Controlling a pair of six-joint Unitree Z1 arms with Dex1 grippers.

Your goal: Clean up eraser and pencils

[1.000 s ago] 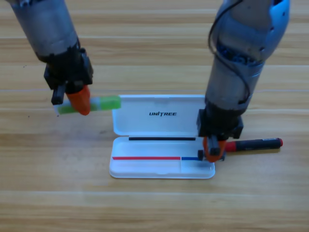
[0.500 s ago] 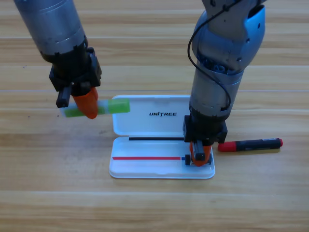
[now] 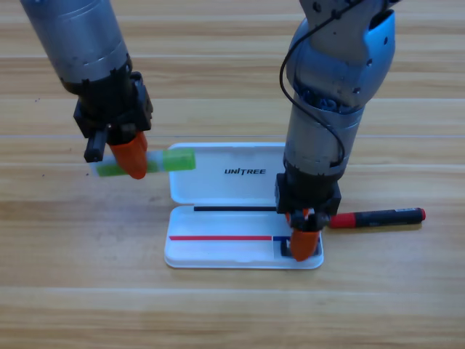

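The left gripper (image 3: pixel 129 154) hung over the bare wooden table (image 3: pixel 73 276), just left of the white case (image 3: pixel 218 251). Its smooth orange jaws were clamped across the light green pencil (image 3: pixel 171 161), a short matte stick held level, its right end overlapping the upper left corner of the case's open lid. The case was a glossy rounded plastic rectangle, lid folded back flat and bearing printed lettering.

The right gripper (image 3: pixel 304 243) pointed straight down into the small compartment at the right end of the case's tray. A small dark block, the eraser (image 3: pixel 285 248), showed against the left side of the orange jaws; whether the jaws pinched it or stood apart could not be told.

The red-and-black pencil (image 3: pixel 381 217), a thicker round stick with a red end and black barrel, lay flat on the planked table just right of the case, beside the right gripper.
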